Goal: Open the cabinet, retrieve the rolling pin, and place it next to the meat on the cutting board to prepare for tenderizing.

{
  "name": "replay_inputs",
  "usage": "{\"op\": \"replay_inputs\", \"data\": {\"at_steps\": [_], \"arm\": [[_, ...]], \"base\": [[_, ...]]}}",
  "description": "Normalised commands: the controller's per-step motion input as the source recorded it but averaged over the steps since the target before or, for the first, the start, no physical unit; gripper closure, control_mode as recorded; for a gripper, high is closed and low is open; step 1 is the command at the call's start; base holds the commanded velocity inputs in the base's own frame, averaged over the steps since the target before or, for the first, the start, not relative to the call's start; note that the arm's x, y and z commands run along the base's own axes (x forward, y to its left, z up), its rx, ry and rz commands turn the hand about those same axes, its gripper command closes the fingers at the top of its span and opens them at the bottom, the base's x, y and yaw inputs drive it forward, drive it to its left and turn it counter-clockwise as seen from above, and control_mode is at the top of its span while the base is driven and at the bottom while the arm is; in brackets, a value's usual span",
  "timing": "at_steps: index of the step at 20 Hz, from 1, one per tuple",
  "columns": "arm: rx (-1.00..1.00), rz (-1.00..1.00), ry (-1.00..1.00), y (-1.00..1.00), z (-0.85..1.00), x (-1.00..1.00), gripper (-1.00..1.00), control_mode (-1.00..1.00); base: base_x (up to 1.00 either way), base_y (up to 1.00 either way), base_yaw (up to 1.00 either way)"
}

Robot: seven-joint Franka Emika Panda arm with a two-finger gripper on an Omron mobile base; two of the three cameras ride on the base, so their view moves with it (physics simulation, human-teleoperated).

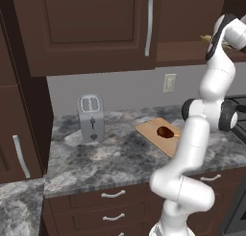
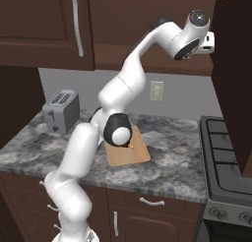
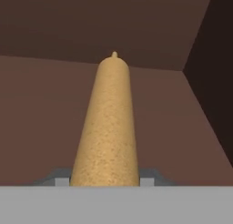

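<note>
The pin (image 3: 109,127) lay on the brown shelf (image 3: 41,118) inside the cabinet (image 2: 147,19), running straight away from the hand along its line of sight. Its near end sat low in the hand view, between the two finger tips, whose grey pads (image 3: 62,181) showed just beside it on either side. The gripper (image 3: 104,182) looked narrowed onto the pin, yet whether the pads actually pressed the wood could not be told. The pin was a light-tan cylinder with a fine speckled grain, broad where it was near and tapering with distance to a rounded far end capped by a small knob. The knob pointed toward the cabinet's back wall; a darker side wall stood off to the right.

In the left base view, left to right, a toaster (image 1: 91,118) stood on the counter (image 1: 96,158), then the board (image 1: 153,134) with the meat (image 1: 165,132) lying on it, then the arm reaching up into the cabinet at the upper right, where a small tan bit of the pin (image 1: 206,38) showed beside the wrist. In the right base view the hand was raised to the cabinet's opening, well above the board (image 2: 129,155).
</note>
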Motion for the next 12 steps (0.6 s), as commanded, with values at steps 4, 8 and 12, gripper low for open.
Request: {"op": "replay_inputs", "data": {"at_steps": [4,8,12], "arm": [[0.02,0.09,-0.18,0.26,-0.13,-0.99,1.0,-1.0],[0.03,0.07,-0.11,0.41,-0.01,-0.96,1.0,-1.0],[0.0,0.07,-0.09,0.5,-0.05,-1.0,1.0,-1.0]], "base": [[0.0,0.0,0.0],[0.0,0.0,0.0],[0.0,0.0,0.0]]}}
